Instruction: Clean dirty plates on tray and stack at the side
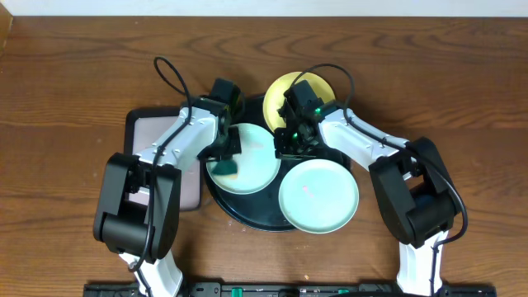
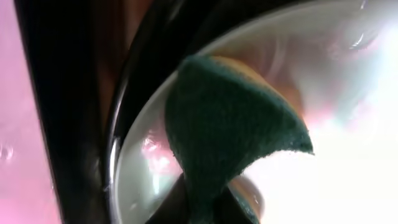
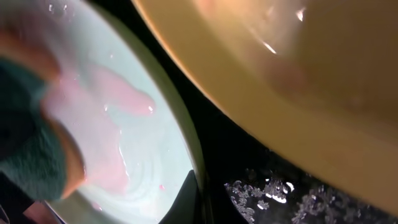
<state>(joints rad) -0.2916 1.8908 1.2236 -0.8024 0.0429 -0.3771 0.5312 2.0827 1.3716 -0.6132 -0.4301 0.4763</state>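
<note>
Green scouring sponge (image 2: 230, 124), pinched by left gripper (image 1: 224, 158), apparently presses round mint plate (image 1: 257, 169). Right gripper (image 1: 289, 147) beside its rim; grip unclear.

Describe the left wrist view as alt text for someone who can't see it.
A dark green sponge, pinched in the left gripper, rests on a pale plate. The black tray curves past on the left, with a pink surface beyond it.

A dark brown wooden table (image 1: 74, 91), its grain running left to right, fills the overhead view. Along its far edge runs a narrow pale strip (image 1: 412, 7), too thin to tell wall from floor. Soft, even light leaves only faint shadows.
</note>
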